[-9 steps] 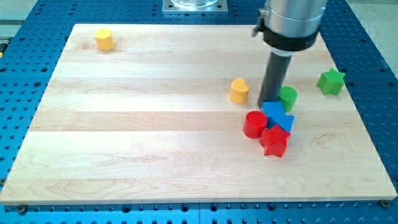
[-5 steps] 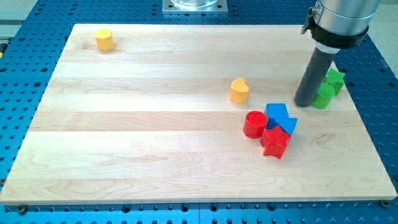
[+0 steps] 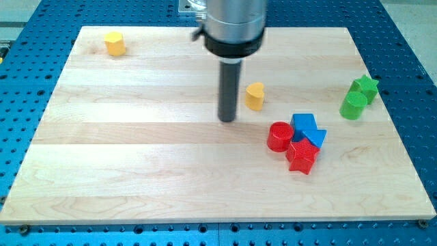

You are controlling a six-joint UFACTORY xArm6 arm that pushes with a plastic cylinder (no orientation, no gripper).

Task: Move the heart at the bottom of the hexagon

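The yellow heart (image 3: 255, 96) lies right of the board's middle, towards the view's top. The yellow hexagon (image 3: 115, 43) sits near the board's top left corner, far from the heart. My tip (image 3: 227, 119) rests on the board just left of and slightly below the heart, with a small gap between them. The rod stands upright under the grey arm body.
A red cylinder (image 3: 279, 137), a blue cube (image 3: 302, 124), a blue triangle (image 3: 315, 137) and a red star (image 3: 301, 156) are clustered below right of the heart. A green cylinder (image 3: 353, 106) touches a green star (image 3: 365, 89) near the right edge.
My tip swung from beside the blue cube right to the green cylinder, pushing it against the green star, then crossed left past the heart. The heart shifted slightly left and up.
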